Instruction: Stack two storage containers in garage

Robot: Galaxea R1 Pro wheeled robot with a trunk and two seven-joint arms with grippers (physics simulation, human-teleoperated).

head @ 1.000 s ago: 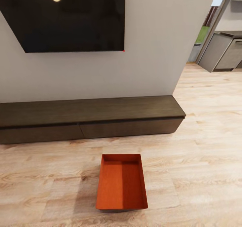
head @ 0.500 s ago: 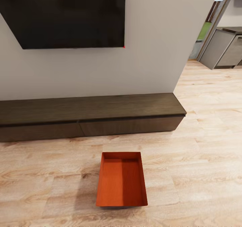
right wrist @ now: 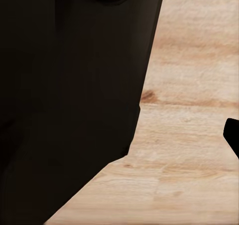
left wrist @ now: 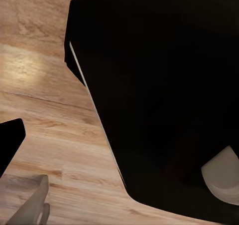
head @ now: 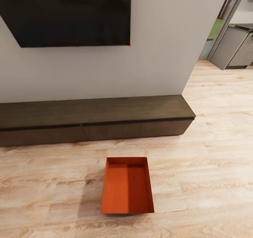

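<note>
Near the first bin

The storage container [head: 127,185] is sitting empty on the plank floor [head: 211,181], near us and in front of the low TV bench [head: 95,120], long axis running near-to-far. Over the last second our view's just tilting down a little. Can't tell how open our grippers are.

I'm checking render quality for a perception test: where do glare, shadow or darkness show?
Head view: a lamp glare spot on the TV; half of the storage container's interior lies in shadow, and it casts a shadow on the wood floor. Both wrist views: large black unlit shapes hide detail.
</note>
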